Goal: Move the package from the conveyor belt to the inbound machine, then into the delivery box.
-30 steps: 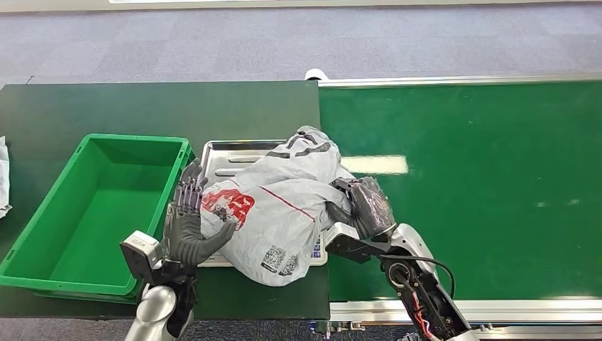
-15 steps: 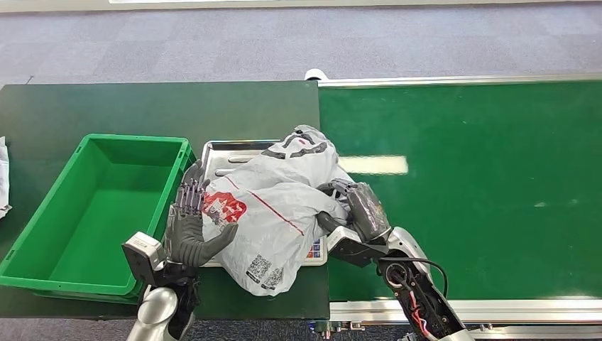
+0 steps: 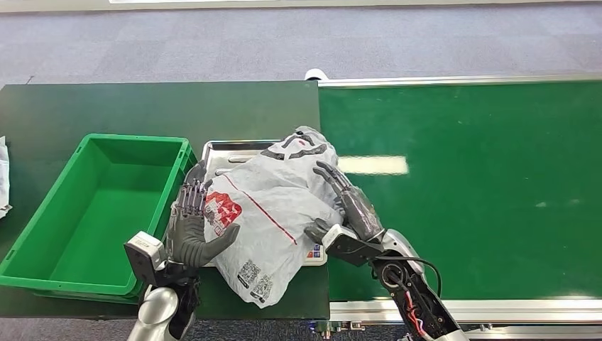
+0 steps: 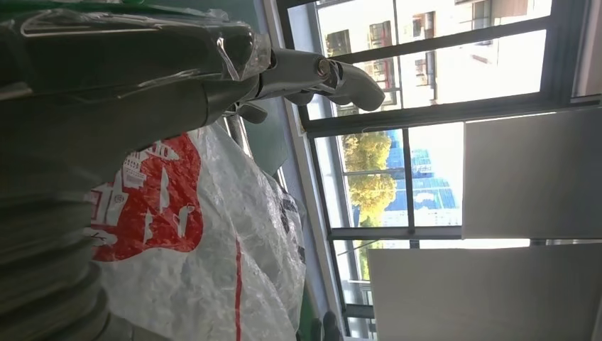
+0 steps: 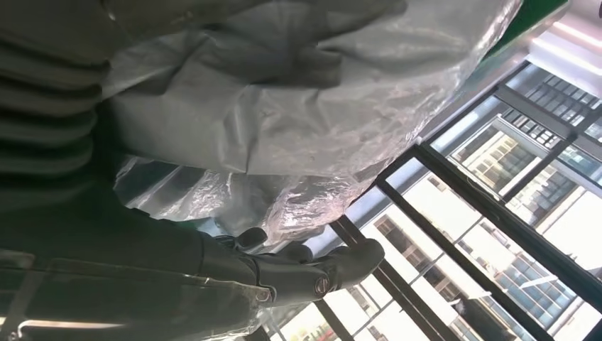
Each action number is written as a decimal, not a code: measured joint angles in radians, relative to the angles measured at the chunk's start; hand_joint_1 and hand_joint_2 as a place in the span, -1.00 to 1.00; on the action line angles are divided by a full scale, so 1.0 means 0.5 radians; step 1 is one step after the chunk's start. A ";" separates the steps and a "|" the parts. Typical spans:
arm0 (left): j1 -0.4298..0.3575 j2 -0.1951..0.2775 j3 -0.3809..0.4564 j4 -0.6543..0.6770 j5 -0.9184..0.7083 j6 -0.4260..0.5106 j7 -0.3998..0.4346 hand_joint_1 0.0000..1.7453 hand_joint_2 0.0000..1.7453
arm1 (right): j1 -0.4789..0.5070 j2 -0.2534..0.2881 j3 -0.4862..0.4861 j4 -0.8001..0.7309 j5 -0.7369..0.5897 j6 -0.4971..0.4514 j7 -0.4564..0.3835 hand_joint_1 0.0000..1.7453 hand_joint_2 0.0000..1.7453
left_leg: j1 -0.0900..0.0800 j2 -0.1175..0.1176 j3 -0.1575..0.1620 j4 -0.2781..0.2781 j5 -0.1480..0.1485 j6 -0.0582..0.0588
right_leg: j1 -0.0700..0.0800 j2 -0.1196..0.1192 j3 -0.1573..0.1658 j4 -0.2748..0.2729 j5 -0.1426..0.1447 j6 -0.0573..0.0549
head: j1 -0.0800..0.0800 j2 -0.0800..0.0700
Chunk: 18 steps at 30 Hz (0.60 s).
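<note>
The package (image 3: 273,206), a grey-white plastic mail bag with a red logo, lies on the metal tray (image 3: 227,153) of the inbound machine, its near end hanging over the tray's front edge. My left hand (image 3: 188,220) rests flat against the bag's left side, fingers straight and thumb stretched over it. My right hand (image 3: 348,206) lies along the bag's right side with fingers extended and apart. In the left wrist view the red logo of the package (image 4: 163,206) sits close beside the fingers (image 4: 305,71). The right wrist view has the package (image 5: 298,106) lying against the palm, above straight fingers (image 5: 312,273).
A green delivery box (image 3: 99,206) stands open just left of the tray, its rim close to my left hand. The green conveyor belt (image 3: 468,185) runs to the right with a metal rail along its near edge. A white object (image 3: 3,177) lies at the far left.
My right hand's fingers have uncurled from a grip on the bag and now lie straight along it. The bag has shifted slightly left and sagged toward the front edge. The left hand barely moved.
</note>
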 joint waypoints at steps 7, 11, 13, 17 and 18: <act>0.000 -0.001 0.002 0.000 0.001 0.000 0.014 -1.00 1.00 | 0.070 0.003 -0.068 -0.054 -0.194 0.135 -0.019 -1.00 1.00 | 0.000 0.000 0.000 0.000 0.000 0.000 | 0.000 0.000 0.000 0.000 0.000 0.000 | 0.000 0.000; 0.000 0.001 0.003 0.000 -0.011 -0.014 0.054 -1.00 1.00 | 0.127 0.000 -0.123 -0.148 -0.289 0.200 -0.032 -1.00 1.00 | 0.000 0.000 0.000 0.000 0.000 0.000 | 0.000 0.000 0.000 0.000 0.000 0.000 | 0.000 0.000; -0.001 0.006 -0.005 0.005 -0.063 -0.038 0.106 -1.00 1.00 | 0.154 -0.001 -0.152 -0.196 -0.327 0.231 -0.038 -1.00 1.00 | 0.000 0.000 0.000 0.000 0.000 0.000 | 0.000 0.000 0.000 0.000 0.000 0.000 | 0.000 0.000; -0.004 0.019 -0.056 0.034 -0.283 -0.080 0.165 -1.00 1.00 | 0.211 -0.004 -0.203 -0.281 -0.350 0.266 -0.042 -1.00 1.00 | 0.000 0.000 0.000 0.000 0.000 0.000 | 0.000 0.000 -0.001 0.000 0.000 0.000 | 0.000 0.000; -0.005 0.022 -0.072 0.041 -0.343 -0.082 0.173 -1.00 1.00 | 0.225 -0.004 -0.214 -0.297 -0.350 0.273 -0.042 -1.00 1.00 | 0.000 0.000 0.000 0.000 0.000 0.000 | 0.000 0.000 -0.001 0.000 0.000 0.000 | 0.000 0.000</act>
